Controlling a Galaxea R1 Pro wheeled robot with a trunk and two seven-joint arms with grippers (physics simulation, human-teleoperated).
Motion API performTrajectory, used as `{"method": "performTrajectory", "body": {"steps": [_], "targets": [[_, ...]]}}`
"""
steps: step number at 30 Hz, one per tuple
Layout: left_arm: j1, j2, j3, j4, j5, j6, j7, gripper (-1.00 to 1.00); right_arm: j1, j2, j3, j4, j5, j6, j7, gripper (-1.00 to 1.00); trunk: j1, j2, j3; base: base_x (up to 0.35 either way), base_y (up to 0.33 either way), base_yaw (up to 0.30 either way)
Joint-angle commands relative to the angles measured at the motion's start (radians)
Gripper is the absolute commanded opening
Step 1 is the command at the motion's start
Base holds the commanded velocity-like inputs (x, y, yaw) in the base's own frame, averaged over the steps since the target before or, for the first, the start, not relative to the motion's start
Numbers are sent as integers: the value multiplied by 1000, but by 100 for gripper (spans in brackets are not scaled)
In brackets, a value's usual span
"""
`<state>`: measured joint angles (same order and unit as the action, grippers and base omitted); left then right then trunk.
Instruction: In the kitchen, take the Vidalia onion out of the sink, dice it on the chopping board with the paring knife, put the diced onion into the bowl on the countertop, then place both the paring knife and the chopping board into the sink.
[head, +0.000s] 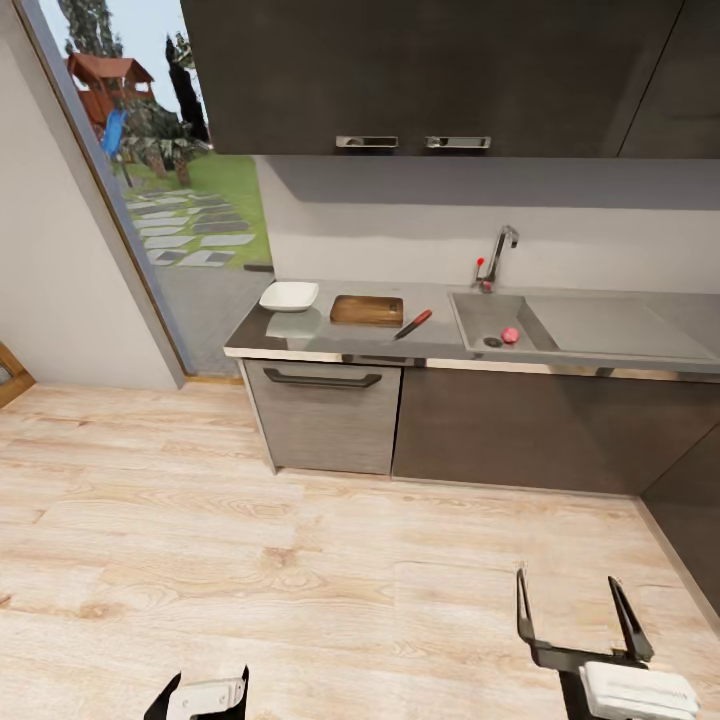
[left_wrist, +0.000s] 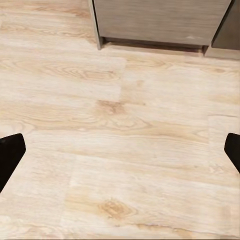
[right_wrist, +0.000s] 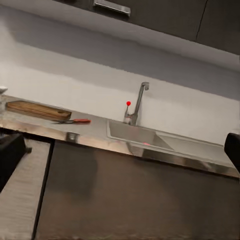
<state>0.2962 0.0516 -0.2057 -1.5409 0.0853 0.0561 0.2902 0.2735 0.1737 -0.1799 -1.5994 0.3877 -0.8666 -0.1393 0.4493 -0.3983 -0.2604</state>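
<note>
Approach risks, with the robot standing well back from the countertop (head: 440, 345).

Both arms hang low over the wooden floor (head: 250, 560): the right gripper (head: 578, 610) has its fingers spread wide with nothing between them, and the left gripper (head: 200, 695), judged from the black tips at the edges of its wrist view, looks open and empty too. The Vidalia onion (head: 510, 335) lies in the sink (head: 480, 310) beside the drain; it is round and could roll away from a clumsy grasp. The paring knife (head: 413, 324) lies beside the chopping board (head: 367, 309), and the bowl (head: 289, 295) sits near the counter's left end, so a careless reach might knock either off.
</note>
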Motion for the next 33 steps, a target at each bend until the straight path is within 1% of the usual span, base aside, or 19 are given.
{"method": "performTrajectory", "body": {"steps": [1,3,5,6,8,9,10,12,13,14,16,17,18,20,23,27,33], "targets": [[0,2,-3,1,9,4,7,100,8,1,-2,34,8,-11,-8,100,1,-2,-1,0,0,0],[0,2,-3,6,9,4,7,100,15,1,-5,87,-1,-18,-9,100,1,-2,-1,0,0,0],[0,2,-3,16,9,4,6,100,19,1,-24,136,-39,-22,-9,100,1,-2,-1,0,0,0],[0,2,-3,19,9,4,6,100,20,1,-31,144,-51,-21,-9,100,1,-2,-1,0,0,0],[0,3,-3,28,8,2,6,100,21,1,-61,163,-95,-1,-6,100,1,-2,-1,0,0,0],[0,3,-3,32,8,2,6,100,22,1,-71,170,-108,19,2,100,1,-2,-1,0,0,0],[0,3,-3,35,8,1,5,100,22,1,-74,176,-113,31,10,100,1,-2,-1,0,0,0],[0,4,-3,46,8,1,4,100,22,1,-84,203,-127,90,63,100,1,-2,-1,0,0,0],[0,5,-3,49,8,1,4,100,22,1,-86,208,-131,103,80,100,1,-2,-1,0,0,0],[0,5,-3,55,8,0,3,100,22,1,-89,216,-145,127,114,100,1,-2,-1,0,0,0],[0,6,-3,63,8,0,2,100,22,1,-93,226,-196,173,169,100,1,-2,-1,0,0,0],[0,6,-3,65,8,0,2,100,23,1,-94,229,-225,199,185,100,1,-2,-1,0,0,0],[0,6,-3,66,8,0,2,100,23,1,-94,230,-237,214,190,100,1,-2,-1,0,0,0],[0,6,-3,68,8,0,-7,100,23,1,-95,232,-265,269,205,100,1,-2,-1,0,0,0],[0,6,-3,70,8,1,-47,100,23,1,-96,234,-280,307,210,100,1,-2,-1,0,0,0],[0,5,-3,72,7,1,-80,100,22,1,-97,235,-284,320,201,100,1,-2,-1,0,0,0],[0,5,-3,87,6,-1,-93,100,23,1,-97,242,-285,321,115,100,1,-2,-1,0,0,0]]}}
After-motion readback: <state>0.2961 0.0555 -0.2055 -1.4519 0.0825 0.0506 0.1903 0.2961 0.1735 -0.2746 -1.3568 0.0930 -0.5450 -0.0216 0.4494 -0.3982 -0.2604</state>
